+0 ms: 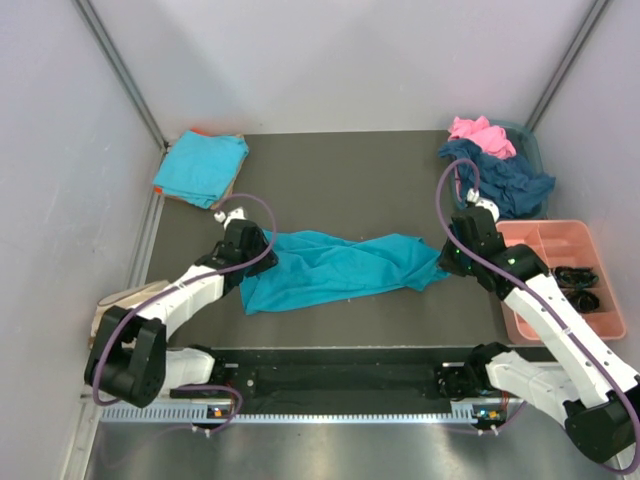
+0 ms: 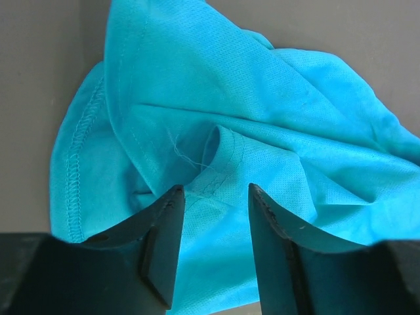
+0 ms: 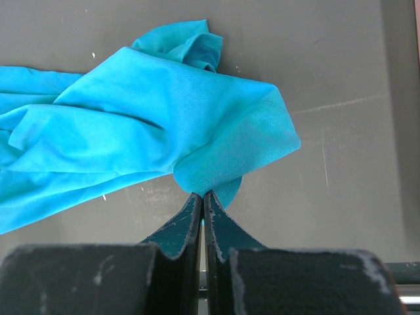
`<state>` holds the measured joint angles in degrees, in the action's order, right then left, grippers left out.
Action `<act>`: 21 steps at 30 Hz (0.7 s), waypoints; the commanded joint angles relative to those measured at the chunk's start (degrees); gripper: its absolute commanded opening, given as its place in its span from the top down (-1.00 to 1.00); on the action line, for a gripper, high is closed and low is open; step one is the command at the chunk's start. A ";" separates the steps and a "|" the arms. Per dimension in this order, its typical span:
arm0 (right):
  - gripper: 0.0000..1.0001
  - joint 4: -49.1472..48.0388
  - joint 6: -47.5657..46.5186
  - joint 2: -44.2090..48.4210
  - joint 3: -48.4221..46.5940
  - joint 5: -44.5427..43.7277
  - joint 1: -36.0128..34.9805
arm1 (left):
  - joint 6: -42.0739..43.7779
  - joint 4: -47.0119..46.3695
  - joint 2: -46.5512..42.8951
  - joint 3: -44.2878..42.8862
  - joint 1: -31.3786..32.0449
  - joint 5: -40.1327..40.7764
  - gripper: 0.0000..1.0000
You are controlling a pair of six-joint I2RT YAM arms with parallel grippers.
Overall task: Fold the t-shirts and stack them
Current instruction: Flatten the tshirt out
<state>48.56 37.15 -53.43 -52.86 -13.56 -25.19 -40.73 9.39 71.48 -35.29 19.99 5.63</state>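
A crumpled turquoise t-shirt (image 1: 335, 268) lies stretched across the middle of the dark mat, between my two grippers. My left gripper (image 1: 266, 260) is at its left end. In the left wrist view this gripper (image 2: 213, 190) stands open, its jaws apart over a hemmed fold of the cloth (image 2: 223, 151). My right gripper (image 1: 446, 262) is at the shirt's right end. In the right wrist view it (image 3: 202, 193) is shut on a corner of the turquoise t-shirt (image 3: 223, 144), which is lifted slightly off the mat. A folded turquoise t-shirt (image 1: 200, 167) lies at the back left.
A pink t-shirt (image 1: 482, 135) and a dark navy one (image 1: 505, 180) are heaped at the back right. A pink compartment tray (image 1: 560, 235) holding black items (image 1: 578, 285) stands at the right edge. White walls close in the back and both sides.
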 commanded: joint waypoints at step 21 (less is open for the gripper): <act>1.00 -2.76 0.38 -0.54 0.04 1.43 0.67 | 4.08 -7.45 4.28 0.31 1.28 3.16 0.07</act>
<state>48.18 37.15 -53.82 -52.86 -12.51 -25.19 -37.34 5.26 75.94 -35.27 20.88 8.40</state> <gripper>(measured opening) 0.007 0.479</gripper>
